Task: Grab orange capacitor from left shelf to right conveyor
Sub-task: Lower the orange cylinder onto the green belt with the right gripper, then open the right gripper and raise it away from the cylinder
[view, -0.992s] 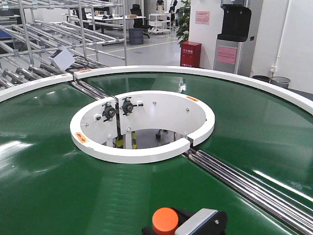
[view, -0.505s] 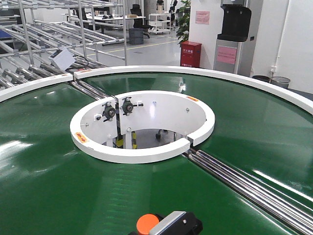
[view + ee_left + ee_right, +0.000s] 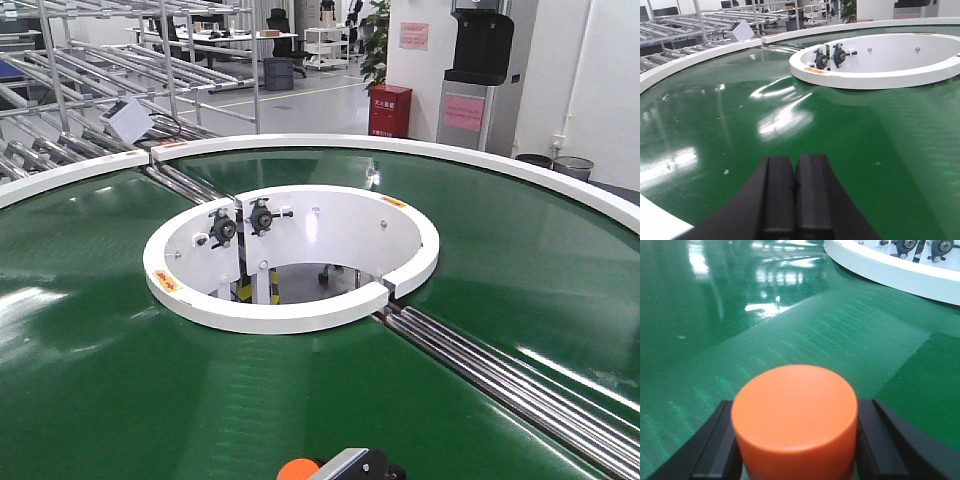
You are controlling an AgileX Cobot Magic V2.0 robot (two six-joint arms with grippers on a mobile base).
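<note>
You won't find much you can actually read here. In the front view, upper right of the frame, the red cabinet [image 3: 390, 110] against the far wall carries a line of white characters along its top, too small to make out. A pink notice [image 3: 413, 36] hangs on the white wall above it, and a pink sign [image 3: 463, 112] sits on the grey machine beside it; their print is illegible. Small orange stickers [image 3: 167, 283] on the white inner ring [image 3: 290, 315] of the conveyor are blurred too. Neither wrist view shows you any legible text.
</note>
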